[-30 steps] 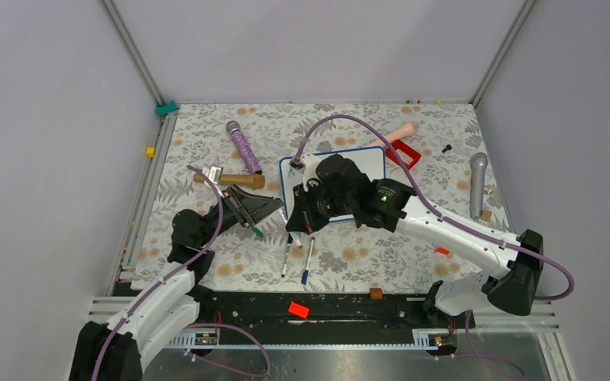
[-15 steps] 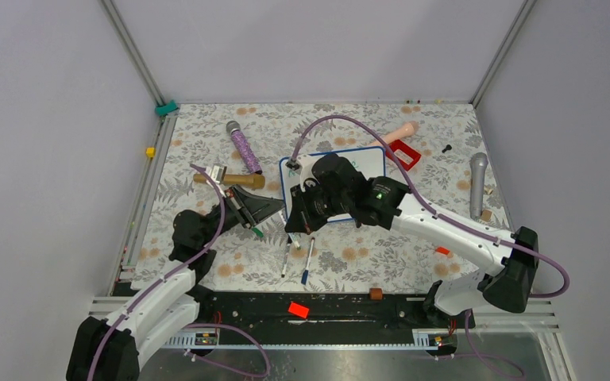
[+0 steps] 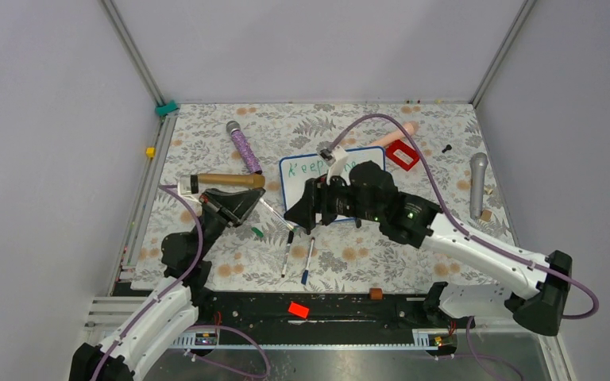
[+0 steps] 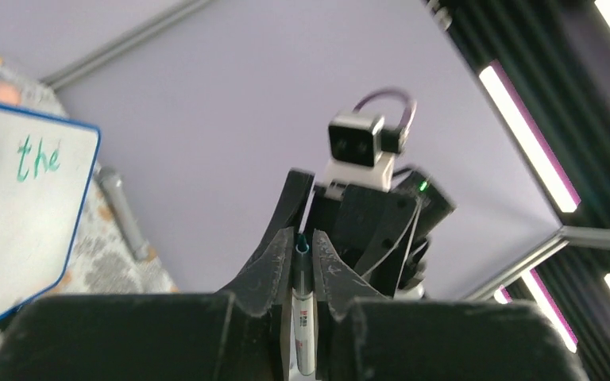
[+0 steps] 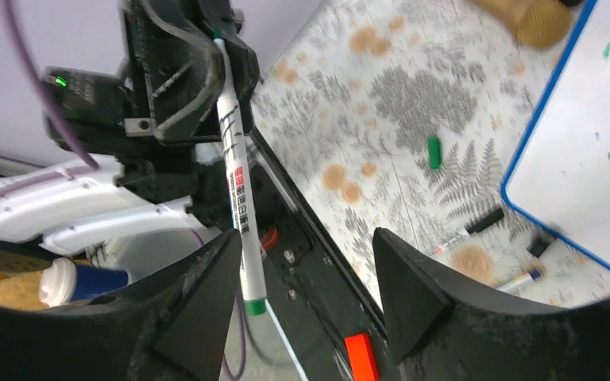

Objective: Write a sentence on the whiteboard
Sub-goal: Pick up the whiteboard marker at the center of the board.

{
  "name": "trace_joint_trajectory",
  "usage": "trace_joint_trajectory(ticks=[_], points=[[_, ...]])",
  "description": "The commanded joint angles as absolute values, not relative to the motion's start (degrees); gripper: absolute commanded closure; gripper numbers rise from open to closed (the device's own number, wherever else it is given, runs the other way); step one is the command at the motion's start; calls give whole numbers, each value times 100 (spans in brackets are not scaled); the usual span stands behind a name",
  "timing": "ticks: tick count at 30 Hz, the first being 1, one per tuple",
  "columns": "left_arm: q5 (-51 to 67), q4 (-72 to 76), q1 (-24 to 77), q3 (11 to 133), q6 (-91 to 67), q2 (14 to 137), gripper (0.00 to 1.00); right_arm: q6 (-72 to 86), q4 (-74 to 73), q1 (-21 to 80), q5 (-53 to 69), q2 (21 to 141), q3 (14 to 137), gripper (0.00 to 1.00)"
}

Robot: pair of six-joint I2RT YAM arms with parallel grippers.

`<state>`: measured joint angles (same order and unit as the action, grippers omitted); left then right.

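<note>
Left wrist view: my left gripper [image 4: 302, 248] clamps the green marker [image 4: 303, 317]; I'd centre the spread-open right gripper [image 5: 306, 262] on its barrel before closing.

A floral-patterned table [image 3: 206, 151] fills the middle of the top view. The whiteboard [image 3: 295, 190] lies at its centre. A purple microphone [image 3: 242, 147] and a gold microphone [image 3: 226, 180] lie to its left, and a red frame [image 3: 402, 154] just to its upper right. A grey microphone [image 3: 477, 184] lies at the far right. Below the board lie two markers [image 3: 287, 252] and a green cap [image 3: 257, 232].
</note>
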<state>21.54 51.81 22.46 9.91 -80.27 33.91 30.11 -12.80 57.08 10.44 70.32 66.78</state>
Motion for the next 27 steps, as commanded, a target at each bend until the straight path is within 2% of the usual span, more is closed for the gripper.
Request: trace_joint_trajectory(ticks=[1, 5, 10, 14, 16, 19, 21, 23, 27], points=[[904, 5961, 2259, 1150, -8844, 3399, 100, 3677, 1278, 5677, 649, 6467, 5852, 31], [509, 6079, 2258, 1493, -9351, 3646, 100, 3798, 2543, 5682, 529, 6484, 5615, 31], [325, 6121, 2274, 1925, -9456, 3940, 100, 3552, 3081, 5836, 645, 6849, 5941, 30], [201, 6199, 2306, 1984, -9483, 4105, 100, 3205, 2934, 6097, 237, 7062, 6224, 32], [199, 6205, 2332, 2003, -9471, 4155, 100, 3149, 2775, 6150, 49, 7164, 6375, 38], [187, 6208, 2387, 2008, -9396, 4162, 100, 3233, 2830, 6178, -259, 7256, 6418, 59], [185, 6210, 2402, 1983, -9343, 4153, 100, 3303, 2729, 6179, -340, 7344, 6509, 67], [165, 6204, 2408, 1934, -9313, 4131, 100, 3343, 2620, 6179, -299, 7438, 6627, 70], [117, 6225, 2408, 1864, -9343, 4122, 100, 3406, 2477, 6183, -270, 7566, 6717, 69]])
